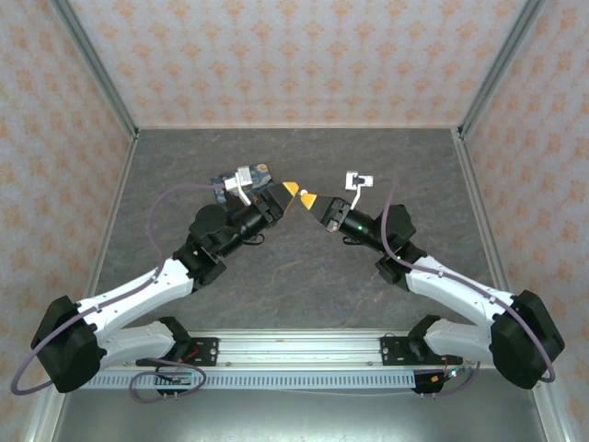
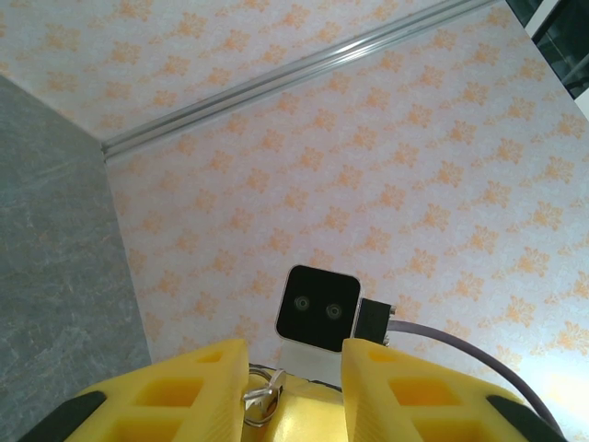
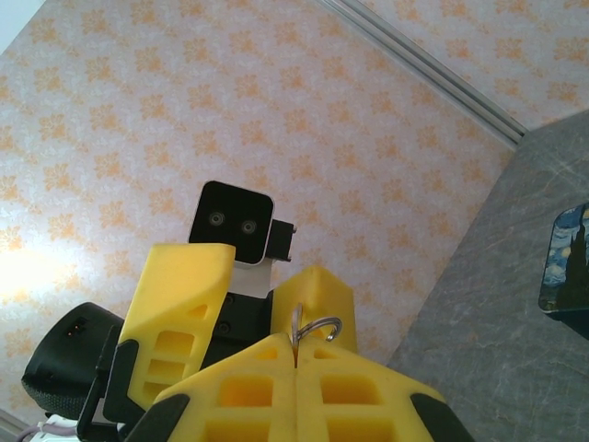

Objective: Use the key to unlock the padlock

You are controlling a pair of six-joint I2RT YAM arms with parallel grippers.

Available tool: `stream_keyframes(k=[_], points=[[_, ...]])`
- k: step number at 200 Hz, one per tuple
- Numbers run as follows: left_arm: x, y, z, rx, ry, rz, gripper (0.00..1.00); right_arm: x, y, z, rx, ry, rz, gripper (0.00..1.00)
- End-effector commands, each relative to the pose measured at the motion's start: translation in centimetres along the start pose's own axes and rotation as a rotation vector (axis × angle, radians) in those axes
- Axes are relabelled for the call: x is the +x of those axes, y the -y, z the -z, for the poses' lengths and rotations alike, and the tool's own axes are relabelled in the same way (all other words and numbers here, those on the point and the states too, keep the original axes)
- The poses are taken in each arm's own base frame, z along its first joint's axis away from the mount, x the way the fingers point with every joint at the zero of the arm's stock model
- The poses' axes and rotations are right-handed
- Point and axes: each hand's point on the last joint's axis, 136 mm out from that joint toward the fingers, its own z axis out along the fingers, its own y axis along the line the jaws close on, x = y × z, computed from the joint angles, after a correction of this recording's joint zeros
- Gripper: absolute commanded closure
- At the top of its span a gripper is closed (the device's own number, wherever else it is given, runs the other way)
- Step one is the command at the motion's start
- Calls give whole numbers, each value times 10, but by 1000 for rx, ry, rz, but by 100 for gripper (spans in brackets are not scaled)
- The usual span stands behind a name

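Two arms reach over one grey surface [image 1: 304, 276]: the left arm [image 1: 138, 299] and the right arm [image 1: 460, 290]. Each ends in one claw, the left claw [image 1: 291, 188] and the right claw [image 1: 306, 198], two in all. Each claw has two yellow fingers [image 2: 198, 391], making four. There are two wrist cameras [image 1: 357, 180], each with two lenses. There is one starry-night tin [image 1: 221, 187], one thin metal ring [image 3: 317, 327] at the fingertips, and three patterned walls [image 1: 294, 55].
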Motion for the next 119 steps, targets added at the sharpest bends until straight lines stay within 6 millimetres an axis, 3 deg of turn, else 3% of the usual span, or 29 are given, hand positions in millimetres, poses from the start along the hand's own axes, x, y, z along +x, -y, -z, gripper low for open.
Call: stream_keyframes(k=[1, 37, 53, 92, 119], points=[[-5, 24, -2, 62, 10, -17, 73, -8, -25, -4, -82, 14, 22, 100], [-7, 20, 2, 27, 23, -51, 100, -3, -22, -5, -69, -16, 7, 99], [-8, 16, 6, -6, 24, -90, 100, 4, -23, -3, -56, -59, 31, 93], [-5, 8, 22, -120, -29, -285, 100, 10, -15, 27, 72, -91, 169, 52], [7, 12, 30, -143, -137, -417, 100, 5, -20, 46, 41, -93, 171, 37]])
